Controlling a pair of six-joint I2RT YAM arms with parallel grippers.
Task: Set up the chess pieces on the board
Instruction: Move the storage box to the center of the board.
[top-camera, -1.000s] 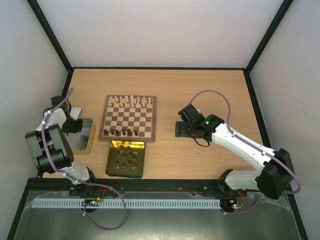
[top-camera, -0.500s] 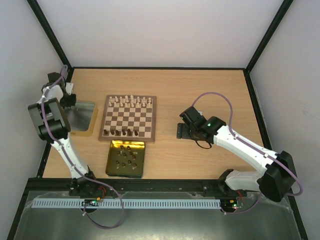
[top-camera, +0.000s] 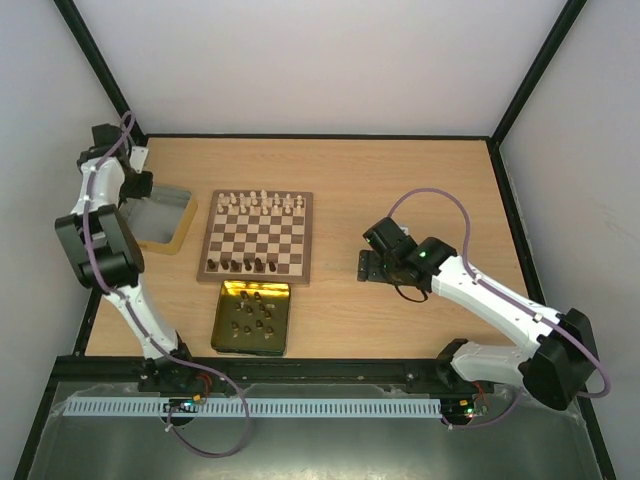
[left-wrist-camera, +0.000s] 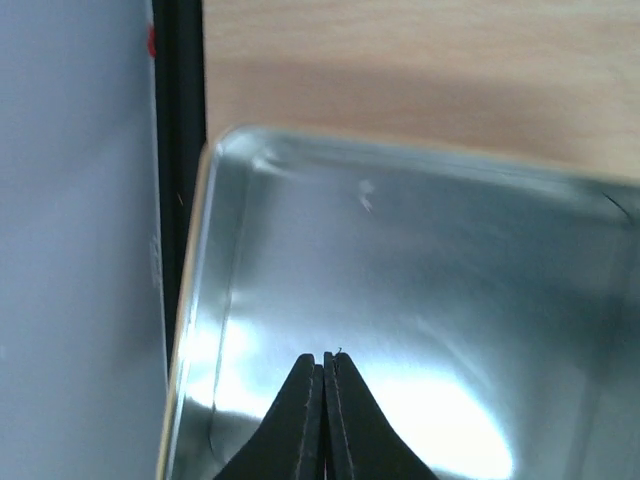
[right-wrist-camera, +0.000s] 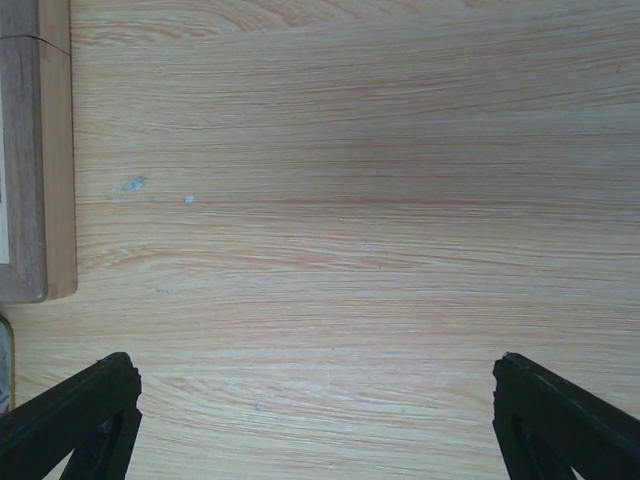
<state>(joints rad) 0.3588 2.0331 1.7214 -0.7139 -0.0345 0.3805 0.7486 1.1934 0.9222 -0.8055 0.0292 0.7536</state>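
Gold tray (top-camera: 225, 341), silver tray (top-camera: 166, 221), wooden table (top-camera: 400, 180)

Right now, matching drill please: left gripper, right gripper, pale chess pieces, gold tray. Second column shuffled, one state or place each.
Column 1
1. left gripper
2. right gripper
3. pale chess pieces
4. gold tray

Column 2
a. holds loose dark pieces, on the arms' side of the board
b. open, over bare table
c. shut, over the silver tray
d. lined up along the board's far edge

Pairs: 1-c, 2-b, 3-d, 4-a
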